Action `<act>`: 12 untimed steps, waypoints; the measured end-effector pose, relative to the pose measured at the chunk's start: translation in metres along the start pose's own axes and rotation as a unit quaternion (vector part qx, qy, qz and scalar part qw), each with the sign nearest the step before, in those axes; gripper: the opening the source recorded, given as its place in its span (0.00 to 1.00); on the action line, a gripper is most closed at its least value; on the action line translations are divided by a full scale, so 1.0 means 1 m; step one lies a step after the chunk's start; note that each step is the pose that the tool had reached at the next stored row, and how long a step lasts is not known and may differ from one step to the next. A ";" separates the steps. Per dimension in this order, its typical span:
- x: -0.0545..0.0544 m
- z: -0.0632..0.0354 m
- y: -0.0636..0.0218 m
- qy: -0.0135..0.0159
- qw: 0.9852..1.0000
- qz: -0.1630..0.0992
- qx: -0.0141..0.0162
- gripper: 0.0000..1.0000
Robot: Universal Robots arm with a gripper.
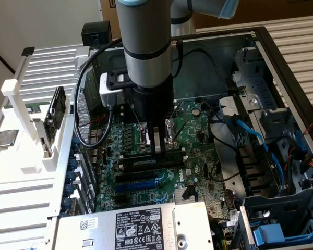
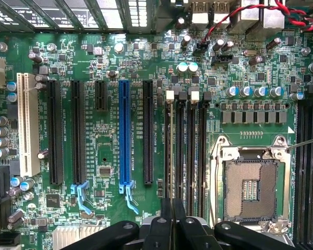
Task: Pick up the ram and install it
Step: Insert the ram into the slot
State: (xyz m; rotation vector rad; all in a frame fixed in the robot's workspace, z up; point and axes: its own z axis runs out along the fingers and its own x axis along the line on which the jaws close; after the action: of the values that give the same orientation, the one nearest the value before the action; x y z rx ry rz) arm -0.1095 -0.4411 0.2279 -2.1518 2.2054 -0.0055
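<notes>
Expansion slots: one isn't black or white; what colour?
Blue; that slot shows best in the wrist view.

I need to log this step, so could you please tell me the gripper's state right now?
Gripper: closed, above the memory slots; whether it holds anything cannot be told.

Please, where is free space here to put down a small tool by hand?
Free: the white ribbed surface near the silver chip, and the far ribbed panel outside the case. Crowded: the motherboard under the arm, and the blue cables.
</notes>
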 end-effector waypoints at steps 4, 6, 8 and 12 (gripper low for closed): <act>0.000 0.0000 0.0000 0.000 1.000 0.000 0.000 0.12; 0.000 0.0000 0.0000 0.000 1.000 0.000 0.000 0.12; 0.000 0.0000 0.0000 0.000 1.000 0.000 0.000 0.20; 0.000 0.0000 0.0000 0.000 1.000 0.000 0.000 0.20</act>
State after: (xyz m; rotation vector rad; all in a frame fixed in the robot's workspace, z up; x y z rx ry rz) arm -0.1095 -0.4411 0.2279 -2.1518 2.2055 -0.0056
